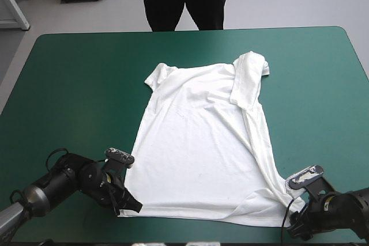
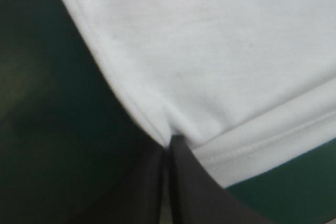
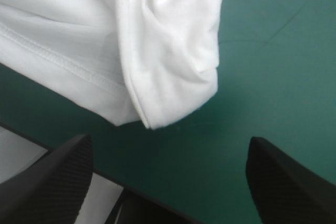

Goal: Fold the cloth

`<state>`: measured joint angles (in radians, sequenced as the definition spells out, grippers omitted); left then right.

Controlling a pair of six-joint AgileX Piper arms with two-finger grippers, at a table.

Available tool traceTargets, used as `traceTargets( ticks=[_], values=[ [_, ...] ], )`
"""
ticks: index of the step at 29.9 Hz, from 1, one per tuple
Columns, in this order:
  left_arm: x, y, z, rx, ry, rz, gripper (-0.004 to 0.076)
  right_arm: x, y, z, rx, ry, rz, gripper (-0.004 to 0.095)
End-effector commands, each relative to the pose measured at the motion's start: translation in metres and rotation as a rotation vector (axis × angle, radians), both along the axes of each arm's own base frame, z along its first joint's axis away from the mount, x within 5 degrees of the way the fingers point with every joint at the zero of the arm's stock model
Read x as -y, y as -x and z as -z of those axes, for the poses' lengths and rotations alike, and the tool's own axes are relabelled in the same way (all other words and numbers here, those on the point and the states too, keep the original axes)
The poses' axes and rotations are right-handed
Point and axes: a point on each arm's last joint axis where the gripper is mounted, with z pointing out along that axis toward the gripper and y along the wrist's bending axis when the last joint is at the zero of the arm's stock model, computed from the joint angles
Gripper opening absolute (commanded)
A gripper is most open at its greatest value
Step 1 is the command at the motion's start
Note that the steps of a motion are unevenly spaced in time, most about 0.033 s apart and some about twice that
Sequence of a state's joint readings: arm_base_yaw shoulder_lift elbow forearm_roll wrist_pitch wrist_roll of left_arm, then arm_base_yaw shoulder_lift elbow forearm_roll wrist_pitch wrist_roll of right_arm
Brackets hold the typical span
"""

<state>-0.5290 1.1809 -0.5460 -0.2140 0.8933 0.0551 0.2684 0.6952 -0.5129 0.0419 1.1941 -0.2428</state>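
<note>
The white T-shirt (image 1: 202,148) lies spread flat on the teal-green cover, collar end toward the far edge, with its right side folded inward in a long strip. My left gripper (image 1: 131,205) sits at the hem's near-left corner, its black fingers (image 2: 181,182) shut on the T-shirt (image 2: 220,66) at that corner. My right gripper (image 1: 295,223) hovers low over the near-right hem corner. In the right wrist view its fingers (image 3: 58,174) stand wide apart, and the folded hem corner (image 3: 168,61) lies just ahead of them, untouched.
The table's near edge (image 3: 31,148) runs close under the right gripper. Bare teal-green cover (image 1: 81,84) stretches to the left and right of the shirt. A folded-over sleeve (image 1: 249,79) lies at the shirt's far right.
</note>
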Motion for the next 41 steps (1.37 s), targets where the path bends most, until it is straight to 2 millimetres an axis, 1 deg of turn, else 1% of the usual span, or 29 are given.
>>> traceTargets(
  ticks=[1,3,11,12,13,15,20,25,28,29,31,34,35,36,37,38,39,40,41],
  values=[
    [0.007,0.000,0.010,-0.027,0.052,-0.050,-0.0009,-0.003,-0.012,-0.004,0.073,-0.017,0.004,0.0684],
    [0.007,0.001,0.010,-0.030,0.054,-0.052,-0.0009,-0.004,-0.016,-0.001,0.069,-0.018,0.023,0.0671],
    [0.008,0.002,0.010,-0.051,0.063,-0.060,-0.0009,-0.010,-0.035,0.011,-0.009,-0.016,0.066,0.0670],
    [0.008,0.002,0.010,-0.049,0.063,-0.060,-0.0009,-0.010,-0.036,0.012,-0.017,-0.014,0.066,0.0656],
    [0.008,0.002,0.010,-0.049,0.063,-0.060,-0.0009,-0.011,-0.038,0.014,-0.031,-0.010,0.069,0.0619],
    [0.008,0.002,0.010,-0.047,0.064,-0.061,-0.0009,-0.011,-0.041,0.017,-0.052,-0.006,0.077,0.0489],
    [0.008,0.001,0.010,-0.033,0.067,-0.062,-0.0009,-0.014,-0.046,0.023,-0.080,-0.015,0.084,-0.0002],
    [0.006,-0.003,0.010,0.012,0.042,-0.045,-0.0009,-0.016,-0.054,0.024,-0.044,-0.036,0.132,-0.0017],
    [0.005,-0.006,0.006,0.037,0.025,-0.024,-0.0009,-0.017,-0.058,0.019,-0.011,-0.060,0.167,-0.0017],
    [0.006,-0.008,0.000,0.045,0.028,-0.019,-0.0009,-0.018,-0.060,0.014,0.000,-0.068,0.179,-0.0017],
    [0.008,-0.011,-0.018,0.078,0.049,-0.008,-0.0009,-0.020,-0.066,0.000,0.032,-0.089,0.196,-0.0017],
    [0.012,-0.018,-0.059,0.187,0.105,0.000,-0.0009,-0.024,-0.076,-0.026,0.097,-0.133,0.201,-0.0017],
    [0.012,-0.021,-0.080,0.246,0.123,-0.004,-0.0009,-0.026,-0.080,-0.040,0.133,-0.165,0.203,-0.0017],
    [0.012,-0.023,-0.094,0.288,0.127,0.004,-0.0009,-0.028,-0.082,-0.049,0.160,-0.185,0.203,-0.0017],
    [0.012,-0.026,-0.112,0.339,0.138,0.006,-0.0009,-0.029,-0.085,-0.059,0.188,-0.201,0.202,-0.0017],
    [0.011,-0.028,-0.131,0.384,0.140,0.013,-0.0009,-0.030,-0.088,-0.074,0.233,-0.226,0.199,-0.0017],
    [0.011,-0.030,-0.150,0.431,0.150,0.008,-0.0009,-0.031,-0.090,-0.085,0.262,-0.248,0.198,-0.0017],
    [0.010,-0.031,-0.165,0.465,0.150,0.012,-0.0009,-0.033,-0.092,-0.098,0.300,-0.272,0.196,-0.0017],
    [0.008,-0.032,-0.189,0.537,0.160,0.012,-0.0009,-0.034,-0.093,-0.112,0.341,-0.298,0.193,-0.0017]
  ],
)
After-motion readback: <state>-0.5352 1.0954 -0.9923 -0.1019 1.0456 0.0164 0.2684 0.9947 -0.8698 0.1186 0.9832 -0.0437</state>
